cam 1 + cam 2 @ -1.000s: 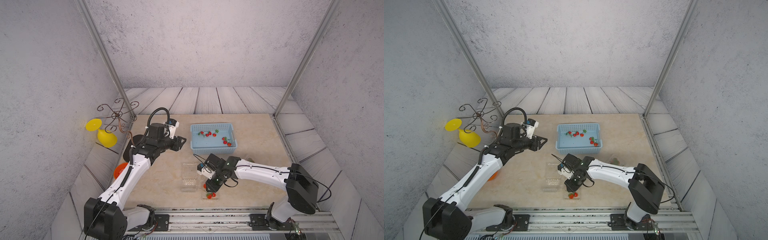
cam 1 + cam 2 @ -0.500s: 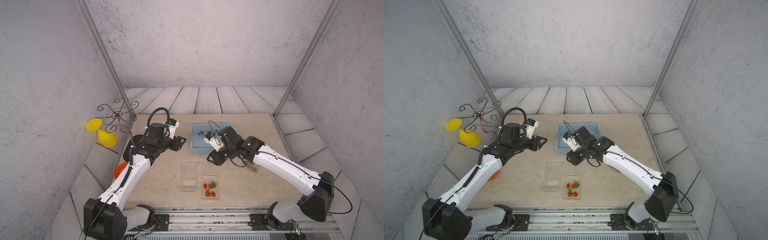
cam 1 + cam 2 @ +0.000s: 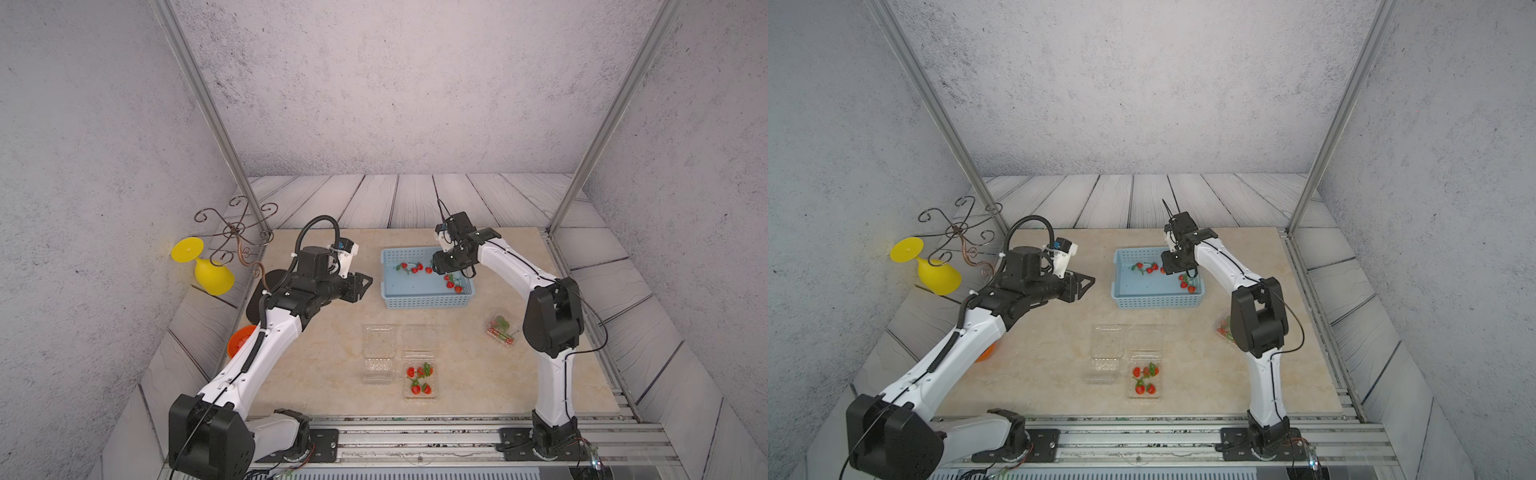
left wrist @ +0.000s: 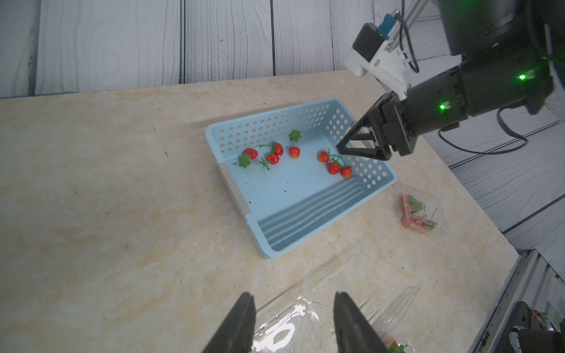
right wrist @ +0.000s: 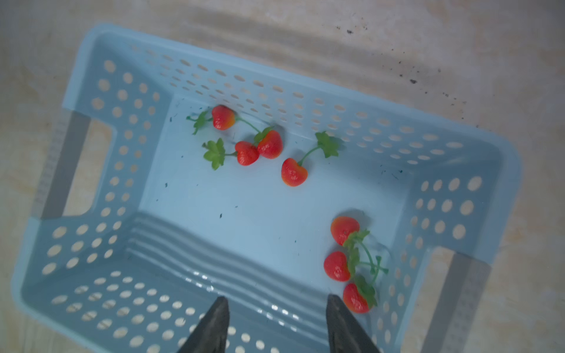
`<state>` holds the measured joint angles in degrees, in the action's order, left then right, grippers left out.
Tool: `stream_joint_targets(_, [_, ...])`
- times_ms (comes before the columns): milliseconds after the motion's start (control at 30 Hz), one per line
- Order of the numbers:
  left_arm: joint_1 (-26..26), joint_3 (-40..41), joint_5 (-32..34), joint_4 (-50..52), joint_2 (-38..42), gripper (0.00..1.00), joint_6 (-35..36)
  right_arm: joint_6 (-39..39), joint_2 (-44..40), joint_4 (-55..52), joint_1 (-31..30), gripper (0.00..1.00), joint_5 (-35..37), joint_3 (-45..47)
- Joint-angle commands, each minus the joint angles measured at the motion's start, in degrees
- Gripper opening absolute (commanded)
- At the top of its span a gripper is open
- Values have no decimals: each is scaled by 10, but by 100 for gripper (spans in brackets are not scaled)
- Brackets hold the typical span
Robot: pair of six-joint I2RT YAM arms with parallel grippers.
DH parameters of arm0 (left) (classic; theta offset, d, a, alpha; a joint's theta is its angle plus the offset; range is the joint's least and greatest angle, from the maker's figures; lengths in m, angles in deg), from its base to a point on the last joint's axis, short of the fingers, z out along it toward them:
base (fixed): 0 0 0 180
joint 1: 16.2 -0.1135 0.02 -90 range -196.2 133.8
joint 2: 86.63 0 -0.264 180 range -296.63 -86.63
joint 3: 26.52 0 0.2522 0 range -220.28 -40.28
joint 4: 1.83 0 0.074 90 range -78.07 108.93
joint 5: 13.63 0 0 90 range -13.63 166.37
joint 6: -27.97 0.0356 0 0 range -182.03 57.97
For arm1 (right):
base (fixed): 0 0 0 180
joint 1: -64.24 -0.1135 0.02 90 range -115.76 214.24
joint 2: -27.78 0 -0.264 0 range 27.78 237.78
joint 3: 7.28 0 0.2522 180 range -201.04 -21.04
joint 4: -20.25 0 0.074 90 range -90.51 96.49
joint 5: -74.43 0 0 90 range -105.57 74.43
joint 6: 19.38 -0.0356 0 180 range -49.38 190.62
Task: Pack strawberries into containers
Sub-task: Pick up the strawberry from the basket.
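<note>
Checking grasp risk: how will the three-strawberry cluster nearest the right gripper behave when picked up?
The three-strawberry cluster likely lifts together, since its thin green stems cross. Small and glossy, the berries are probably light and somewhat slippery for the open right gripper. Nudged, their rounded bodies may roll on the smooth basket floor.

Lighting: bright, even, from overhead; soft shadows on tabletop (image 3: 316, 374). Glare on containers (image 4: 284, 328). Right wrist view slightly blurred.
</note>
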<state>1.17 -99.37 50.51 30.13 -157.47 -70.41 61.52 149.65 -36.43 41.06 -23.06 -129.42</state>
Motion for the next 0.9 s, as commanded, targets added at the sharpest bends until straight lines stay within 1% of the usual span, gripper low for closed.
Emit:
stream_joint_targets(0, [-4,4,-3,2,-6,46,5,-61,54,29,12,53,-33,-58])
stream_joint_targets(133, [-4,4,-2,3,-9,46,7,-111,131,35,16,52,-33,-129])
stream_joint_targets(333, [-4,4,-2,5,-12,46,9,-150,213,18,20,48,-8,-209])
stream_joint_targets(667, [-4,3,-3,4,-10,46,7,-173,238,36,20,46,5,-210])
stream_joint_targets(867, [-4,4,0,6,-7,46,9,-185,265,26,21,44,9,-240])
